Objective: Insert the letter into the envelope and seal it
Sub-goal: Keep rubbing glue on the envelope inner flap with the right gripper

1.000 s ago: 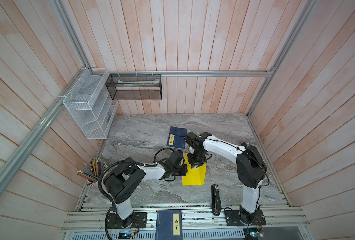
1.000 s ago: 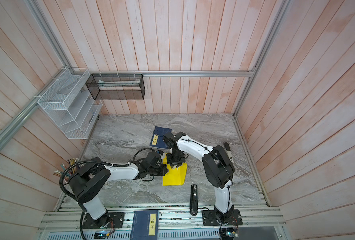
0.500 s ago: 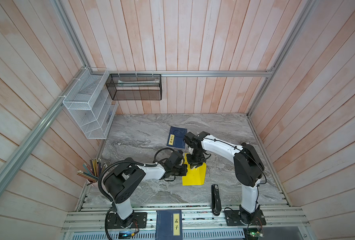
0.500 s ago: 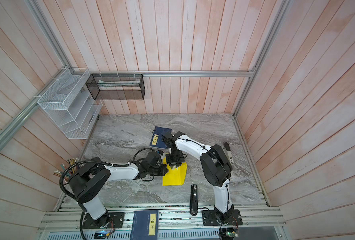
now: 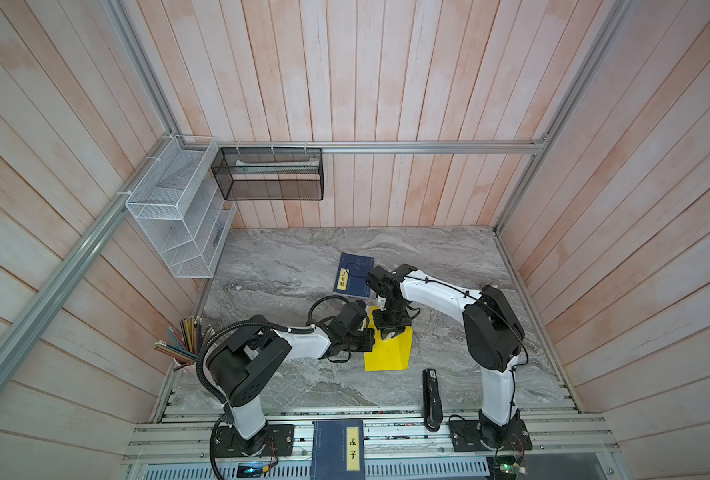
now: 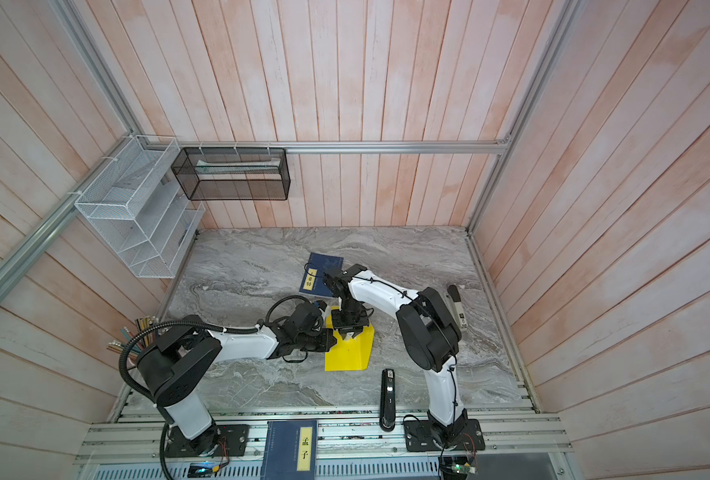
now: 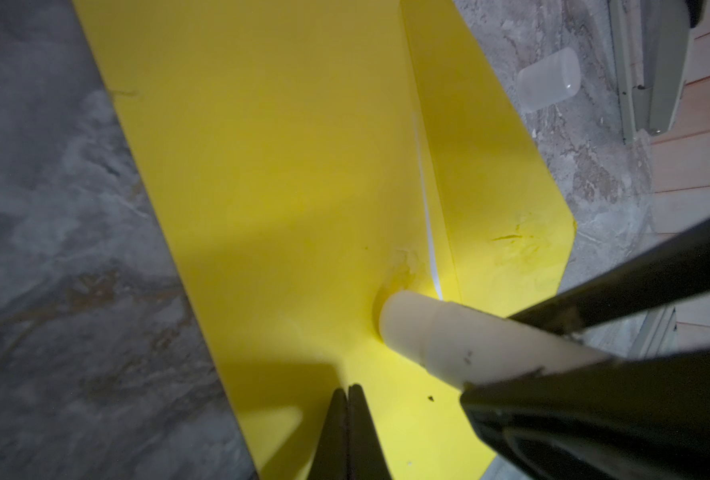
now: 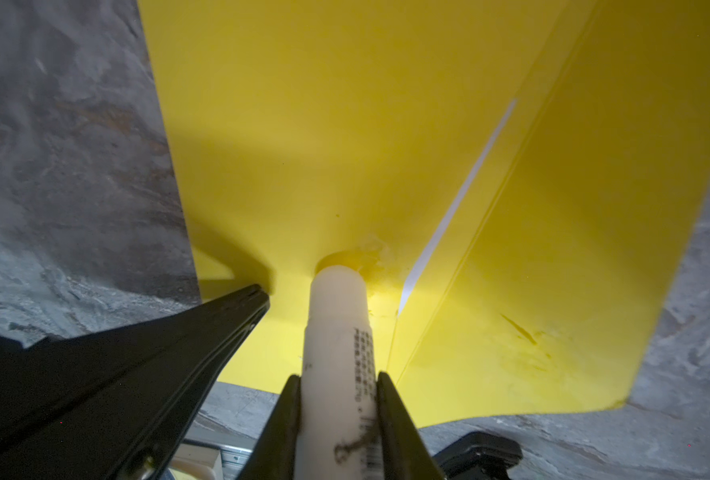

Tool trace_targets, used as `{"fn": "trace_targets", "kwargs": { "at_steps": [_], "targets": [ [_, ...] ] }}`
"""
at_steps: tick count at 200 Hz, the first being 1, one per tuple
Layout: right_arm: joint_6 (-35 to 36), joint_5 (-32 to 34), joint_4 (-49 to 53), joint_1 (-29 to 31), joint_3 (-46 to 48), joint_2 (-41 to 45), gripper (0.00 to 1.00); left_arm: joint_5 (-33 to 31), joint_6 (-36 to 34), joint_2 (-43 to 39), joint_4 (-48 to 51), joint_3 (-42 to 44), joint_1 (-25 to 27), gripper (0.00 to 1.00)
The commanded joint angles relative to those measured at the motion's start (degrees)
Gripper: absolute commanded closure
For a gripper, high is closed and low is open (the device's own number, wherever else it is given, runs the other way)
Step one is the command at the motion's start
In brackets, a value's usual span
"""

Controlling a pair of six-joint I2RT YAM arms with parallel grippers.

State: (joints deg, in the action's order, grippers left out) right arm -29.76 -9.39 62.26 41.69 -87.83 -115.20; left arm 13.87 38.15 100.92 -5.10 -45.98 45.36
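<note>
A grey marbled tabletop carries a flat yellow envelope near its middle, a dark blue book with a yellow label just behind it, and a black stapler-like tool at the front edge. A small translucent cap lies near the envelope.

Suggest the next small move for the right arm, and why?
Probably drag the glue stick along the envelope mouth, beside the crease: its tip already presses there, a white sliver of the letter shows inside, and the left gripper, shut, pins the envelope.
</note>
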Motion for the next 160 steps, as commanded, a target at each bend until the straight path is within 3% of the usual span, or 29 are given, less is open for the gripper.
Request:
{"fn": "trace_targets", "kwargs": {
  "at_steps": [1,87,160],
  "targets": [
    [0.1,8.3,2.5,-1.0,2.1,-4.9,1.00,-1.7,-0.5,2.1,3.8,-0.2,-0.5,1.00],
    [0.0,10.5,3.4,-1.9,2.4,-4.9,1.00,-1.6,-0.8,2.1,4.1,0.0,-1.1,1.00],
    [1.6,2.0,2.3,-1.3,-3.9,-0.5,1.00,-0.3,-0.9,2.7,3.5,-0.5,-1.0,1.00]
  ]
}}
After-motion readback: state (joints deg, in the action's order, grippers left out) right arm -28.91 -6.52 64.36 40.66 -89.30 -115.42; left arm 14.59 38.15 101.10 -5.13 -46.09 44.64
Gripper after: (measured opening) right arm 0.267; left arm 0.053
